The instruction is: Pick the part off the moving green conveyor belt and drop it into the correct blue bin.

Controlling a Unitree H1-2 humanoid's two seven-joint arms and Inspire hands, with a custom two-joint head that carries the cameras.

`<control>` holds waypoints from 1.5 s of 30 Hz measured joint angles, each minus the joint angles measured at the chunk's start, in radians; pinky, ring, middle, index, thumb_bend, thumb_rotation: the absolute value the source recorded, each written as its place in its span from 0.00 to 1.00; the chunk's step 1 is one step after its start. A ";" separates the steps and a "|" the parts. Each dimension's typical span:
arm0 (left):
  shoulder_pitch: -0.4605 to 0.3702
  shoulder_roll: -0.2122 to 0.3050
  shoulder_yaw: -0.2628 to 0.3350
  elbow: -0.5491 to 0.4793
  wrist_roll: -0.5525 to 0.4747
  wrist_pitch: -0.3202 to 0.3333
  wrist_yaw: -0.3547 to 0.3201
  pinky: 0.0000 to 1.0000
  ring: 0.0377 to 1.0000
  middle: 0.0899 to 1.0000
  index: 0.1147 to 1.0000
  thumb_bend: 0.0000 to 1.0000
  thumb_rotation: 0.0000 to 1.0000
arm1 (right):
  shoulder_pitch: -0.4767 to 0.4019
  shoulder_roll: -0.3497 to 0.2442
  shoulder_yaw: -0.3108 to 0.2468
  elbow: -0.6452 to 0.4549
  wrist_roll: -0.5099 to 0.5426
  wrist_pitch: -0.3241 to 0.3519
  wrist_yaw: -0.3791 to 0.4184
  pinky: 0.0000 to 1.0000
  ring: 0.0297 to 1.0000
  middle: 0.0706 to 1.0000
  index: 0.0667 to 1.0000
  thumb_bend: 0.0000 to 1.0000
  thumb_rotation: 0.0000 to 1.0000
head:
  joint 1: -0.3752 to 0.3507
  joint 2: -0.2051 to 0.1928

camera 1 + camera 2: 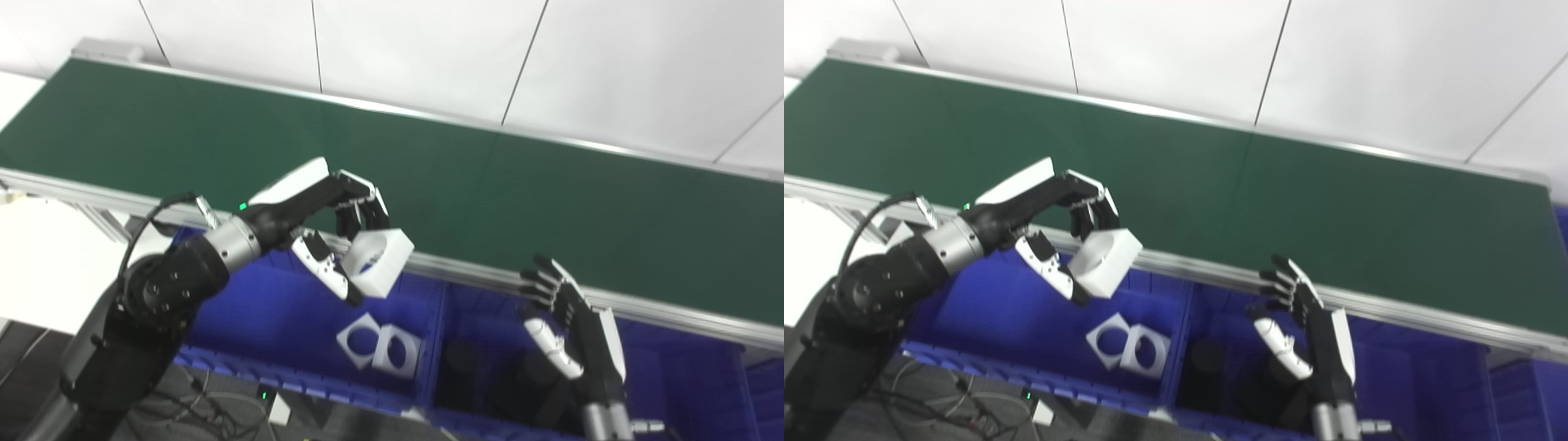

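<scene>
1. Left eye view: the left hand (331, 214) grips a white part (378, 260) between fingers and thumb, above the left bin (257, 318), just below the belt (429, 177). Two more white parts (378, 348) lie in that bin.
2. Right eye view: the right hand (1304, 324) is empty, fingers spread, over the middle bin (1231, 367), which holds dark parts (1206, 358).
</scene>
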 measured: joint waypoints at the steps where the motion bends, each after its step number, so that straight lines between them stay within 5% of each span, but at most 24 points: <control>1: -0.002 0.008 -0.006 0.001 0.003 0.009 -0.005 0.38 0.40 0.41 0.43 0.52 0.00 | -0.002 -0.001 -0.001 -0.003 0.000 0.000 0.000 0.65 0.72 0.77 0.86 0.59 0.67 | 0.005 0.005; 19: -0.017 -0.004 -0.168 0.242 0.108 -0.021 -0.009 0.40 0.43 0.44 0.42 0.52 0.00 | -0.002 -0.002 -0.001 -0.016 0.001 0.006 0.002 0.64 0.71 0.77 0.86 0.57 0.64 | -0.014 0.003; 27: -0.028 -0.021 -0.194 0.354 0.121 -0.069 0.008 0.46 0.44 0.44 0.41 0.53 0.00 | -0.001 -0.009 -0.001 -0.019 0.002 0.006 0.005 0.64 0.71 0.77 0.86 0.58 0.65 | -0.018 0.011; 33: -0.040 -0.022 -0.240 0.434 0.167 -0.161 0.027 0.66 0.51 0.47 0.39 0.52 0.00 | 0.000 -0.012 -0.001 -0.024 0.002 0.007 0.011 0.64 0.71 0.77 0.86 0.57 0.65 | -0.017 0.011; 45: -0.052 -0.024 -0.289 0.484 0.247 -0.195 0.028 0.69 0.53 0.48 0.39 0.52 0.00 | 0.000 -0.012 -0.002 -0.031 0.002 0.022 0.020 0.64 0.71 0.77 0.86 0.57 0.64 | -0.011 0.017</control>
